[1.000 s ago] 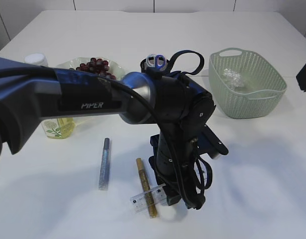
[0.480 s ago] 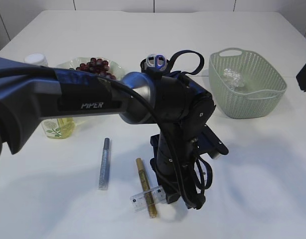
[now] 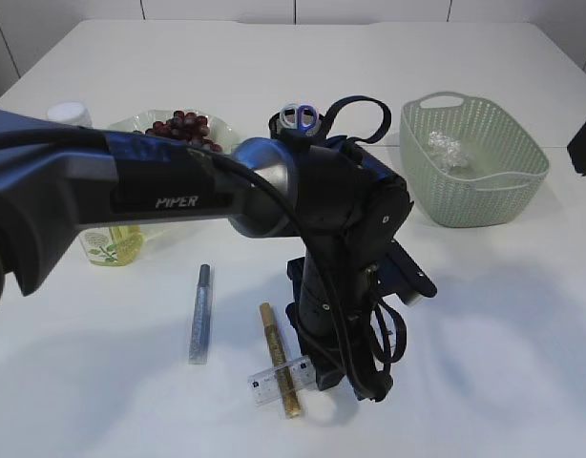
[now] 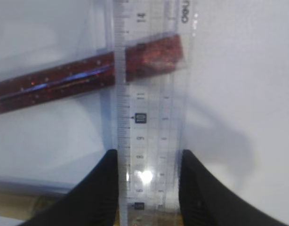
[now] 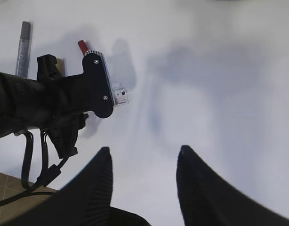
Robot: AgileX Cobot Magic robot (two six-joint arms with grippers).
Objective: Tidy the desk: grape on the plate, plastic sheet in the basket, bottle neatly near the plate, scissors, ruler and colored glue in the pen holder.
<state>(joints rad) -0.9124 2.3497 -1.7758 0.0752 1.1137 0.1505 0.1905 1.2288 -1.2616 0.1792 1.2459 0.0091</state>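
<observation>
My left gripper (image 4: 148, 157) is down at the table with its jaws shut on the edges of the clear ruler (image 4: 149, 70). The ruler lies across a red glitter glue stick (image 4: 64, 80). In the exterior view the left gripper (image 3: 343, 375) holds the ruler (image 3: 269, 382), which crosses a gold glue stick (image 3: 274, 343). A silver glue stick (image 3: 198, 315) lies to the left. Scissors handles (image 3: 300, 116) stick up behind the arm. Grapes (image 3: 181, 126) sit on the plate (image 3: 131, 122). The bottle (image 3: 112, 246) stands in front of it. My right gripper (image 5: 142, 155) is open and empty above the table.
The green basket (image 3: 508, 186) at the back right holds the crumpled plastic sheet (image 3: 446, 148). A white cap (image 3: 69, 113) shows at the back left. My left arm (image 3: 312, 200) fills the middle and hides the pen holder's body. In the right wrist view the ruler's end (image 5: 120, 93) pokes out past it.
The left gripper has closed a little further on the ruler. Nothing else has moved.
</observation>
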